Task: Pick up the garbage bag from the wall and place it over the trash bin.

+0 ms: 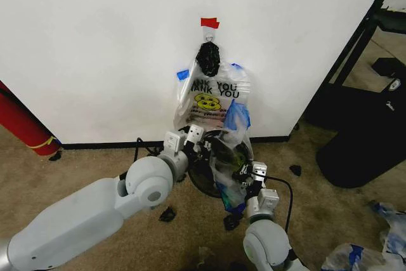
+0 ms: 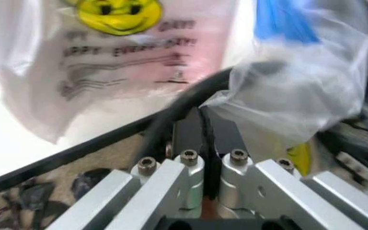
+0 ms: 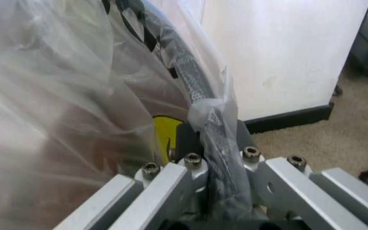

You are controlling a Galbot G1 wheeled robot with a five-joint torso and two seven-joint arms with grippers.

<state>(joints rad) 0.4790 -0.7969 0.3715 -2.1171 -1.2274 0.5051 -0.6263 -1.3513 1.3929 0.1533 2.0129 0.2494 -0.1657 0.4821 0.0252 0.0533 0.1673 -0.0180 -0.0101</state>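
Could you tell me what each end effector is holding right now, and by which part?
Right end effector pinches the garbage bag film against the trash bin rim. Left end effector is shut at the rim; its hold is unclear.

Left arm: reaches forward from the lower left, grey elbow bent.
Left gripper (image 1: pixel 192 136): fingers (image 2: pixel 190 129) pressed together, nothing visible between them.
Right gripper (image 1: pixel 256 172): low at right, clamped on clear plastic film (image 3: pixel 212 112).

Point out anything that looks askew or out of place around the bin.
The garbage bag sits lopsided on the trash bin, bunched along the right side while the left rim looks bare. The right end effector is clamped on bag film and rim. Loose plastic bags litter the carpet.
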